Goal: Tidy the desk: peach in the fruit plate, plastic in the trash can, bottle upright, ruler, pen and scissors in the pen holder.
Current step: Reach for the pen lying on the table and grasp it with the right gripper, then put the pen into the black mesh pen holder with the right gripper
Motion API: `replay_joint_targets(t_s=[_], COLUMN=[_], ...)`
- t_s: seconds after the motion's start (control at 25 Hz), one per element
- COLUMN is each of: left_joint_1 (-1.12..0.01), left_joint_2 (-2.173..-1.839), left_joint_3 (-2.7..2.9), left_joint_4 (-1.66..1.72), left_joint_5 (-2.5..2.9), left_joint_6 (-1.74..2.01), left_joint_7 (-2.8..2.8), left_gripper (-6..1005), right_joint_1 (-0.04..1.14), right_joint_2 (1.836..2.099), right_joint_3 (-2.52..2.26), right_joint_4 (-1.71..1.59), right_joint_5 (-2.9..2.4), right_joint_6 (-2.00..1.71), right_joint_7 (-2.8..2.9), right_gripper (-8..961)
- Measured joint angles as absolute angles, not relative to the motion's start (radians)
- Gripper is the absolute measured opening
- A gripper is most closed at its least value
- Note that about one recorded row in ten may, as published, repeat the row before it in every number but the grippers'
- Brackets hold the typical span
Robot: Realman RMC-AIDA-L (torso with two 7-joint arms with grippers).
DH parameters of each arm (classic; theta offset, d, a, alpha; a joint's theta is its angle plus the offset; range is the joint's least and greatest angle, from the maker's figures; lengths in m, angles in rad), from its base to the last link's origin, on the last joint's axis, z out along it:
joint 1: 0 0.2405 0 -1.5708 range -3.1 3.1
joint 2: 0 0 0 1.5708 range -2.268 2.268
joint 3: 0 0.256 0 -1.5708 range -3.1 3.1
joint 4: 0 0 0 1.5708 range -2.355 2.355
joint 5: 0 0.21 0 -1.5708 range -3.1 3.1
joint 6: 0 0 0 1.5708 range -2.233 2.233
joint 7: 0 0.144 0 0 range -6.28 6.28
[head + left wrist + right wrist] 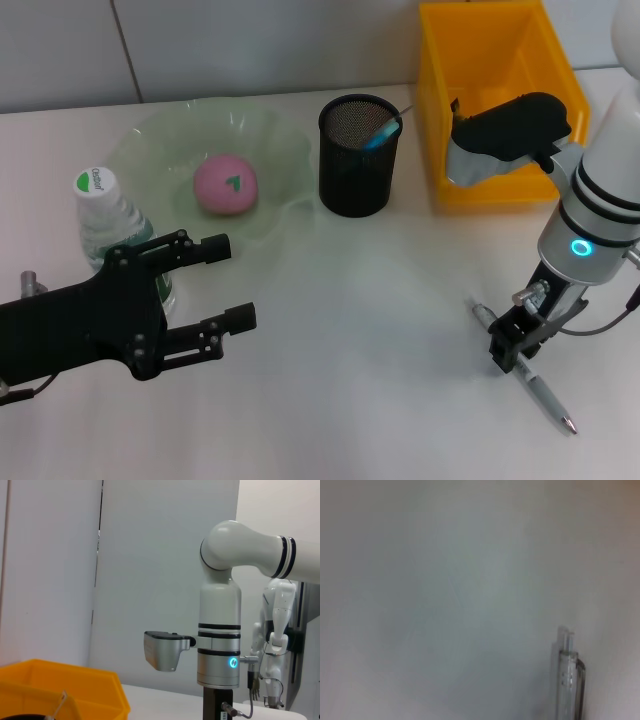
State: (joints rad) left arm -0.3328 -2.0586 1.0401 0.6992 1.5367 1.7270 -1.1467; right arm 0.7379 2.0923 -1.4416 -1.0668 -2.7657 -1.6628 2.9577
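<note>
A pink peach [225,185] lies in the pale green fruit plate [285,150]. The bottle [108,215] with a green-and-white cap stands upright beside the plate, just behind my open left gripper [235,285], which holds nothing. A clear pen [545,395] [568,680] lies flat on the table at the right. My right gripper [513,348] is down on the pen's middle. The black mesh pen holder [358,160] holds a blue item [380,130] that I cannot identify. Ruler, scissors and plastic are out of view. The trash can [495,100] [60,685] is a yellow bin.
The yellow bin stands at the back right, close behind my right arm [220,645]. The pen holder sits between the bin and the plate. A white wall backs the table.
</note>
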Motion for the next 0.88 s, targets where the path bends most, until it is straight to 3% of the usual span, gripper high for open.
replay_joint_targets(t_s=[0.88], left_joint_1=[-0.331], left_joint_2=[-2.059], left_joint_3=[1.040], left_joint_4=[0.699], left_joint_5=[1.535], left_joint_6=[1.728], left_joint_7=[-1.153], left_gripper=[762], right_joint_1=[0.747], right_joint_2=[2.092], right_joint_3=[-1.460], right_joint_4=[-1.036], right_joint_5=[-2.745], right_joint_6=[-1.640], right_joint_7=[2.957], right_gripper=[200])
